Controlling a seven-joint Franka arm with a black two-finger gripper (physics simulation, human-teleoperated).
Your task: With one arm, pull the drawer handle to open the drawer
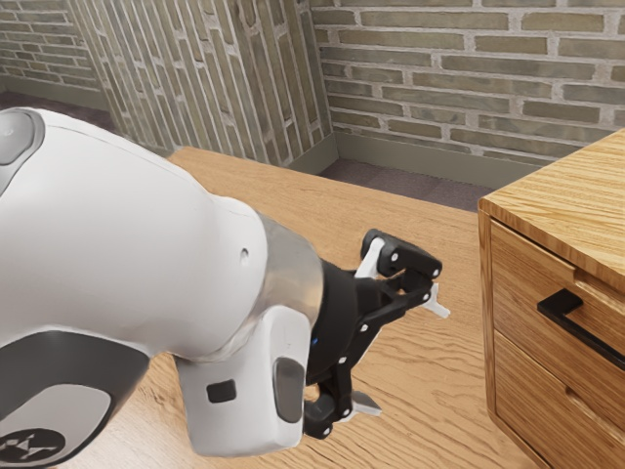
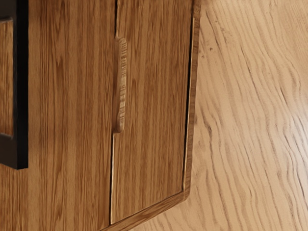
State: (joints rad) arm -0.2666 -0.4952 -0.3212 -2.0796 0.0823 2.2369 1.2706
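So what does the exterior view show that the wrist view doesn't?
Exterior view: the white arm, its open gripper apart from the cabinet, the cabinet top and the brick wall. Wrist view: a close look at the seam between the drawer fronts, with its curved notch. Both: the black handle, the wooden drawer fronts and the table.

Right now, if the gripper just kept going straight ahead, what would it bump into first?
Probably the lower drawer front on the cabinet, missing the black handle; depth is unclear.
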